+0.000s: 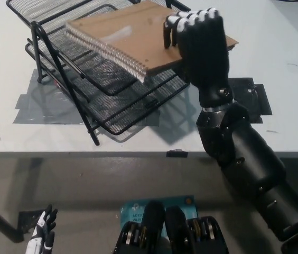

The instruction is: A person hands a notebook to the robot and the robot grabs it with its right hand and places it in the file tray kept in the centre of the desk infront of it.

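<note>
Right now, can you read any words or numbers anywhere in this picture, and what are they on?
No text here can be read for certain.
Teal label on the floor: has white lettering, too blurred to read and partly hidden.
Brown spiral-bound cardboard notebook, held by the black right hand over the black wire-mesh file tray: no writing visible on its cover.
</note>
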`<state>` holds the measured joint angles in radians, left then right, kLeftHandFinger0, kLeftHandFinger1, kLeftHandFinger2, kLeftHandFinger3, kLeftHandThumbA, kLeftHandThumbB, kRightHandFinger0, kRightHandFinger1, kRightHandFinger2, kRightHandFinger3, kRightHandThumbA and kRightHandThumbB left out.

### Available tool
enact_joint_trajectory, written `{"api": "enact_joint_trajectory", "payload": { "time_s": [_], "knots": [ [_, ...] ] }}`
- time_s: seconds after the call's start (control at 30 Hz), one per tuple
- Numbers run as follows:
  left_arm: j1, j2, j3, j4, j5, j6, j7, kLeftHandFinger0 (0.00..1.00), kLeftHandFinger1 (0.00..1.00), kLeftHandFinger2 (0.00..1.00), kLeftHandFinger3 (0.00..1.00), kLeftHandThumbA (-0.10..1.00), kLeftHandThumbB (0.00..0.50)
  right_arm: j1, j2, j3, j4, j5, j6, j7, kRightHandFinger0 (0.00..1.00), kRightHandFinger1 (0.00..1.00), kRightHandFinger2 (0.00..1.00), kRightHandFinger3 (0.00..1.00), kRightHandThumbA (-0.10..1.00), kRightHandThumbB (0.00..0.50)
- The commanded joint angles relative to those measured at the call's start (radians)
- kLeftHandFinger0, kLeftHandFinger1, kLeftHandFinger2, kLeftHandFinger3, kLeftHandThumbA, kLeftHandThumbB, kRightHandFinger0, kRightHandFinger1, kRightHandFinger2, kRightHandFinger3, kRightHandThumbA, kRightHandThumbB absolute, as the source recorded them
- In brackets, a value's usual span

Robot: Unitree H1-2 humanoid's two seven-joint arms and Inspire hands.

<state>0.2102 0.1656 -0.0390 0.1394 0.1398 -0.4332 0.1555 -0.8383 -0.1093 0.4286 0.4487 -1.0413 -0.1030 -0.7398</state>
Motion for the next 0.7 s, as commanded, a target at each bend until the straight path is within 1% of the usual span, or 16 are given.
{"api": "enact_joint_trajectory", "payload": {
  "time_s": [0.0, 0.03, 0.1, 0.13, 0.2, 0.27, 0.3, 0.37, 0.4, 0.43, 0.47, 0.5, 0.53, 0.57, 0.6, 0.67],
  "knots": [
    [0.006, 0.015, 0.003, -0.031, -0.018, -0.037, -0.016, 1.00, 1.00, 1.00, 1.00, 1.00, 0.330, -0.092, -0.009, 0.016, 0.011, -0.043, -0.042, -0.108, 0.00, 0.00, 0.15, 0.05, 0.90, 0.000],
    [0.006, 0.015, 0.001, -0.032, -0.024, -0.037, -0.020, 1.00, 1.00, 1.00, 1.00, 1.00, 0.335, -0.097, -0.011, 0.019, 0.016, -0.047, -0.043, -0.113, 0.00, 0.00, 0.16, 0.09, 0.87, 0.000],
    [0.007, 0.014, -0.001, -0.031, -0.024, -0.037, -0.020, 1.00, 1.00, 1.00, 1.00, 1.00, 0.337, -0.109, -0.011, 0.027, 0.027, -0.058, -0.041, -0.127, 0.00, 0.00, 0.17, 0.13, 0.87, 0.000],
    [0.008, 0.015, -0.001, -0.032, -0.018, -0.037, -0.016, 1.00, 1.00, 1.00, 1.00, 1.00, 0.327, -0.114, -0.013, 0.031, 0.034, -0.064, -0.041, -0.132, 0.00, 0.00, 0.18, 0.18, 0.87, 0.000],
    [0.007, 0.018, -0.006, -0.033, -0.007, -0.037, -0.008, 1.00, 1.00, 1.00, 1.00, 1.00, 0.313, -0.132, -0.015, 0.041, 0.051, -0.069, -0.047, -0.137, 0.00, 0.00, 0.17, 0.16, 0.90, 0.000],
    [0.006, 0.020, -0.007, -0.034, -0.004, -0.037, -0.009, 1.00, 1.00, 1.00, 1.00, 1.00, 0.312, -0.142, -0.016, 0.046, 0.063, -0.066, -0.058, -0.150, 0.00, 0.00, 0.17, 0.14, 0.89, 0.000],
    [0.007, 0.021, -0.007, -0.034, 0.001, -0.037, -0.008, 1.00, 1.00, 1.00, 1.00, 1.00, 0.305, -0.147, -0.016, 0.048, 0.069, -0.066, -0.063, -0.156, 0.00, 0.00, 0.17, 0.15, 0.88, 0.000],
    [0.005, 0.025, -0.009, -0.031, 0.005, -0.037, -0.005, 1.00, 1.00, 1.00, 1.00, 1.00, 0.301, -0.166, -0.012, 0.052, 0.092, -0.060, -0.075, -0.160, 0.00, 0.00, 0.16, 0.26, 0.90, 0.000],
    [0.002, 0.024, -0.009, -0.032, 0.009, -0.037, 0.000, 1.00, 1.00, 1.00, 1.00, 1.00, 0.304, -0.178, -0.009, 0.053, 0.106, -0.058, -0.081, -0.176, 0.00, 0.00, 0.15, 0.42, 0.90, 0.000],
    [0.002, 0.024, -0.009, -0.033, 0.010, -0.037, 0.000, 1.00, 1.00, 1.00, 1.00, 1.00, 0.307, -0.185, -0.007, 0.053, 0.111, -0.060, -0.078, -0.180, 0.00, 0.00, 0.13, 0.47, 0.90, 0.000],
    [0.001, 0.024, -0.009, -0.034, 0.012, -0.037, -0.001, 1.00, 1.00, 1.00, 1.00, 1.00, 0.307, -0.193, -0.004, 0.053, 0.116, -0.061, -0.073, -0.183, 0.00, 0.00, 0.12, 0.41, 0.90, 0.000],
    [0.001, 0.025, -0.009, -0.035, 0.012, -0.037, -0.002, 1.00, 1.00, 1.00, 1.00, 1.00, 0.307, -0.199, -0.003, 0.053, 0.119, -0.062, -0.070, -0.185, 0.00, 0.00, 0.12, 0.41, 0.90, 0.000],
    [0.001, 0.024, -0.009, -0.035, 0.013, -0.037, -0.003, 1.00, 1.00, 1.00, 1.00, 1.00, 0.302, -0.213, 0.002, 0.052, 0.130, -0.060, -0.065, -0.183, 0.00, 0.00, 0.10, 0.22, 0.87, 0.000],
    [0.001, 0.024, -0.010, -0.035, 0.014, -0.037, -0.003, 1.00, 1.00, 1.00, 1.00, 1.00, 0.300, -0.218, 0.004, 0.049, 0.131, -0.055, -0.064, -0.174, 0.00, 0.00, 0.10, 0.10, 0.86, 0.000],
    [0.001, 0.024, -0.011, -0.034, 0.018, -0.037, -0.001, 1.00, 1.00, 1.00, 1.00, 1.00, 0.295, -0.226, 0.007, 0.045, 0.132, -0.051, -0.058, -0.163, 0.00, 0.00, 0.10, 0.03, 0.83, 0.000],
    [0.000, 0.027, -0.013, -0.033, 0.023, -0.037, 0.004, 1.00, 1.00, 1.00, 1.00, 1.00, 0.293, -0.242, 0.011, 0.042, 0.140, -0.058, -0.042, -0.168, 0.00, 0.00, 0.12, 0.04, 0.82, 0.000]
  ]
}}
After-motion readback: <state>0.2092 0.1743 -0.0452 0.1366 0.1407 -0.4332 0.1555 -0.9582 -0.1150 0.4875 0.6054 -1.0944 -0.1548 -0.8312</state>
